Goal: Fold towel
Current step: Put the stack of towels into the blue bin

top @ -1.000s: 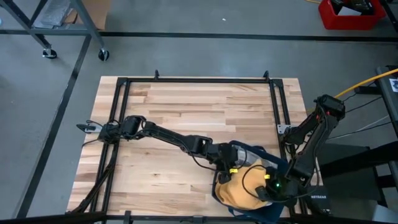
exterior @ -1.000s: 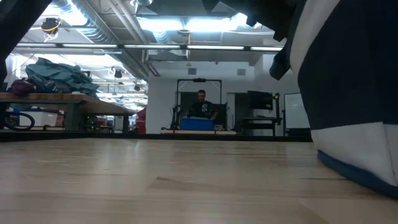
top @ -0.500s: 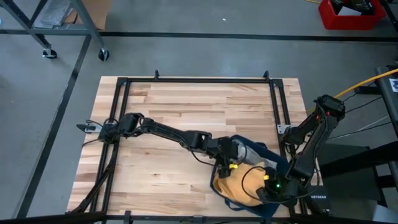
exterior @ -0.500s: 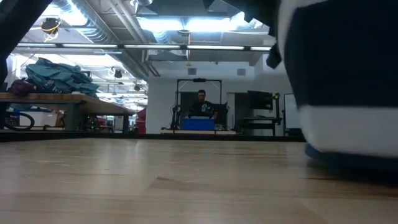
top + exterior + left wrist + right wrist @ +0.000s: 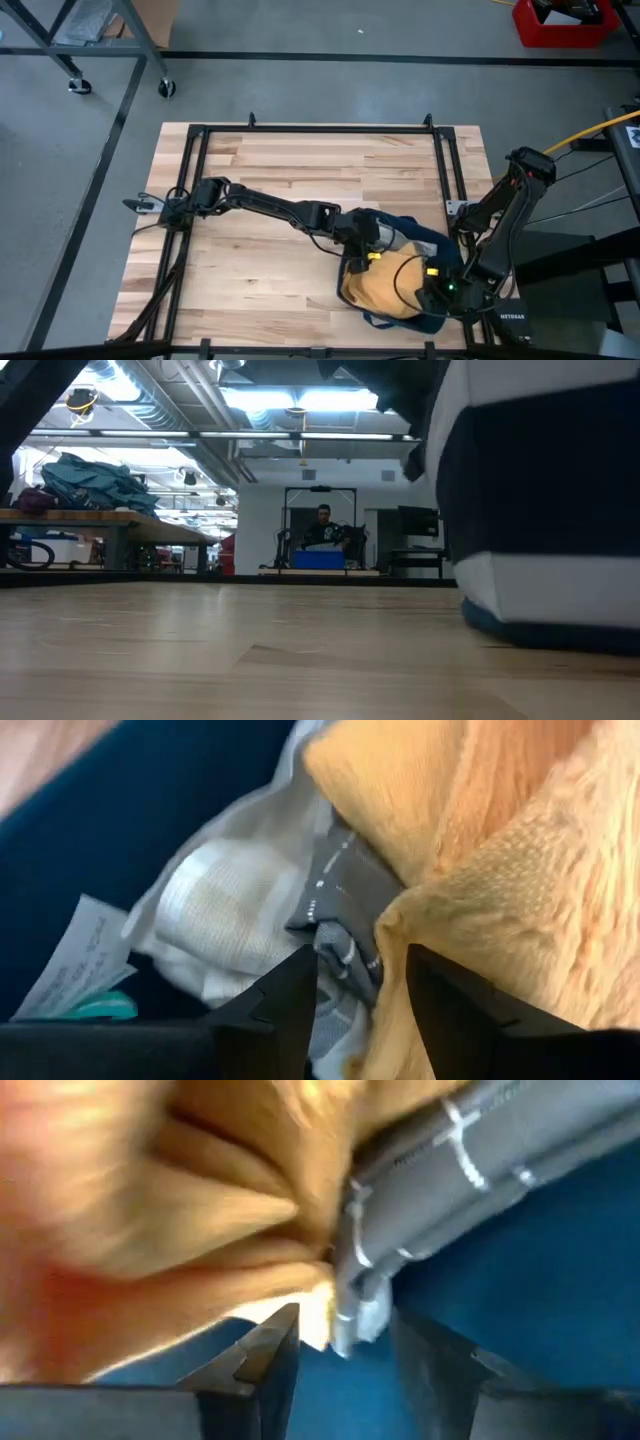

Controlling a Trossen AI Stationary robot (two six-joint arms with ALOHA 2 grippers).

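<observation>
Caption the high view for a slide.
Both arms meet over a bunched yellow towel in a navy fabric basket at the wooden table's near-right corner, left gripper and right gripper on it.

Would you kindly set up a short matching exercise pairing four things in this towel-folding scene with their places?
Things:
1. towel
2. left gripper
3. right gripper
4. red bin

Places:
A. on the floor beyond the table's far right corner
B. bunched at the table's near right part
C. at the towel's right near edge
D. at the towel's far edge

Pairs: 1-B, 2-D, 3-C, 4-A
</observation>
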